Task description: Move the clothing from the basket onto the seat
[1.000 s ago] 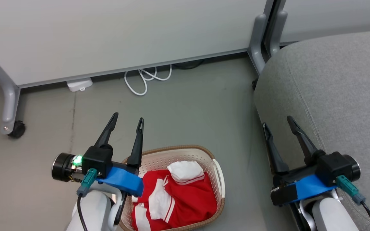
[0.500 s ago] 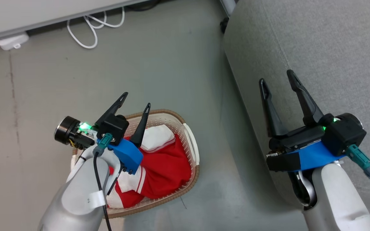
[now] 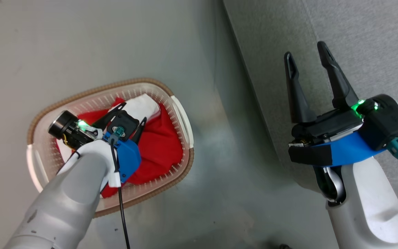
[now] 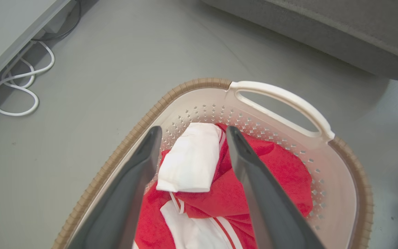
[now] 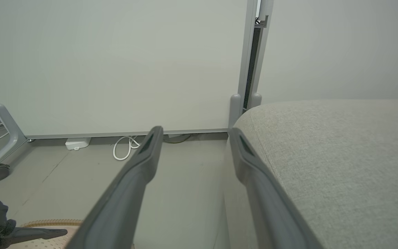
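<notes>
The cream perforated plastic basket (image 3: 92, 90), a rounded rectangle with a ribbed brown rim, stands on the smooth grey floor (image 3: 47, 41) beside the grey woven seat (image 3: 358, 41). The clothing (image 3: 161, 145) lies crumpled in the basket: soft bright-red fabric with white panels and thin stripes. The left gripper (image 3: 135, 111) hovers over it, fingers spread wide and empty. The right gripper (image 3: 304, 49), equally spread and empty, hangs by the seat's edge.

Red-and-white clothing (image 3: 161, 145) is lying bunched in the cream, brown-rimmed basket (image 3: 95, 102), which is sitting near the grey seat (image 3: 375, 41).
</notes>
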You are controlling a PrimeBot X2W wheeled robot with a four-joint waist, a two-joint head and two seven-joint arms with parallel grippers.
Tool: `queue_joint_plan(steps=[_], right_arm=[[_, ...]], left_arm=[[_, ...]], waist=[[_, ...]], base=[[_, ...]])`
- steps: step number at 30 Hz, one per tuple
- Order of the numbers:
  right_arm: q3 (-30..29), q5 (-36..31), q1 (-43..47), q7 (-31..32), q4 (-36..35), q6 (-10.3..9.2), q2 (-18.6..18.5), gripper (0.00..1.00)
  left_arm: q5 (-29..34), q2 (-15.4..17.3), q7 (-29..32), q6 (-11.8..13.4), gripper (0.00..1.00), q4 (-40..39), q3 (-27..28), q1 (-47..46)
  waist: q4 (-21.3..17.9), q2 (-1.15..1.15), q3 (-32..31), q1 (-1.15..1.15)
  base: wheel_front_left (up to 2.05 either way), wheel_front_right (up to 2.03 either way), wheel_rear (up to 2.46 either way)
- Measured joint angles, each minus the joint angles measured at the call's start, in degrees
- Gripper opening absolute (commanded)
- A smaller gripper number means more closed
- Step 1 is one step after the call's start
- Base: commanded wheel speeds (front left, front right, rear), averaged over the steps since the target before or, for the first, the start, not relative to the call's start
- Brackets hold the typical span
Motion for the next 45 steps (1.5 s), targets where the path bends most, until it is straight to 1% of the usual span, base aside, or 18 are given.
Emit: queue_joint_plan(steps=[5, 9, 15, 19, 22, 28, 29, 31, 34, 37, 40, 41, 42, 43, 44, 45], right_arm=[[0.2, 0.1, -1.9, 0.0, -1.2, 0.00, 0.0, 1.00], [0.2, 0.1, -3.0, 0.0, -1.8, 0.00, 0.0, 1.00], [0.6, 0.0, -4.1, 0.0, -2.5, 0.00, 0.0, 1.00], [0.8, 0.0, -4.7, 0.0, -3.0, 0.00, 0.0, 1.00], [0.9, 0.1, -5.4, 0.0, -3.5, 0.00, 0.0, 1.00], [1.2, 0.4, -6.1, 0.0, -4.8, 0.00, 0.0, 1.00], [1.2, 0.4, -6.1, 0.0, -4.8, 0.00, 0.0, 1.00], [1.3, 0.9, -6.3, 0.0, -5.4, 0.00, 0.0, 1.00], [1.3, 1.1, -6.4, 0.0, -5.9, 0.00, 0.0, 1.00], [1.6, 1.5, -6.4, 0.0, -6.2, 0.00, 0.0, 1.00], [1.8, 1.9, -6.4, 0.0, -6.2, 0.00, 0.0, 1.00], [1.8, 2.0, -6.4, 0.0, -6.2, 0.00, 0.0, 1.00], [1.9, 2.1, -6.4, 0.0, -6.3, 0.00, 0.0, 1.00], [1.9, 2.3, -6.4, 0.0, -6.3, 0.00, 0.0, 1.00], [1.8, 2.4, -6.5, 0.0, -6.3, 0.00, 0.0, 1.00], [1.8, 2.4, -6.5, 0.0, -6.3, 0.00, 0.0, 1.00]], left_arm=[[-2.8, 0.5, 2.5, 0.0, 1.00, 4.8, -4.8, -3.2], [-5.9, 0.6, 7.5, 0.0, 1.00, 8.5, -6.4, -5.2], [-12.1, 0.3, 13.9, 0.0, 1.00, 9.4, -9.2, -5.8], [-15.5, 1.1, 15.1, 0.0, 1.00, 8.3, -11.1, -6.8], [-18.9, 1.4, 17.0, 0.0, 1.00, 7.8, -11.7, -7.9], [-25.2, 2.3, 18.3, 0.0, 1.00, 6.9, -12.1, -10.6], [-25.2, 2.3, 18.3, 0.0, 1.00, 6.9, -12.1, -10.6], [-28.1, 2.2, 18.0, 0.0, 1.00, 6.7, -11.7, -11.6], [-29.0, 2.2, 18.0, 0.0, 1.00, 6.8, -11.8, -12.7], [-32.8, 1.6, 17.6, 0.0, 1.00, 6.9, -10.5, -14.1], [-32.7, 1.7, 17.1, 0.0, 1.00, 7.7, -11.6, -15.3], [-32.6, 1.8, 17.2, 0.0, 0.90, 8.0, -12.2, -15.5], [-32.3, 1.8, 17.3, 0.0, 0.90, 8.3, -12.8, -15.6], [-32.3, 1.8, 17.3, 0.0, 0.03, 8.5, -13.2, -15.8], [-32.3, 1.8, 17.4, 0.0, 0.00, 8.7, -13.6, -15.9], [-32.3, 1.8, 17.4, 0.0, 0.00, 8.7, -13.6, -15.9]], waist=[[-0.7, 0.00, 4.6, 0.00], [-0.7, 0.00, 7.8, 0.00], [-0.5, 0.00, 11.4, -0.01], [-0.5, 0.00, 13.6, -0.01], [-0.5, 0.00, 15.2, -0.01], [-1.0, 0.00, 19.0, -0.01], [-1.0, 0.00, 19.0, -0.01], [-1.3, 0.00, 20.5, -0.01], [-1.4, 0.00, 21.4, -0.01], [-1.6, 0.00, 22.8, -0.01], [-1.9, 0.00, 23.4, -0.01], [-2.0, 0.00, 23.5, -0.01], [-2.1, 0.00, 23.6, -0.01], [-2.2, 0.00, 23.6, -0.01], [-2.3, 0.00, 23.7, -0.01], [-2.3, 0.00, 23.7, -0.01]], base=[[0.00, 0.00, 0.00], [0.00, 0.00, 0.00], [0.00, 0.00, 0.00], [0.00, 0.00, 0.00], [0.00, 0.00, 0.00], [0.00, 0.00, 0.00], [0.00, 0.00, 0.00], [0.00, 0.00, 0.00], [0.00, 0.00, 0.00], [0.00, 0.00, 0.00], [0.00, 0.00, 0.00], [0.00, 0.00, 0.00], [0.00, 0.00, 0.00], [0.00, 0.00, 0.00], [0.00, 0.00, 0.00], [0.00, 0.00, 0.00]])
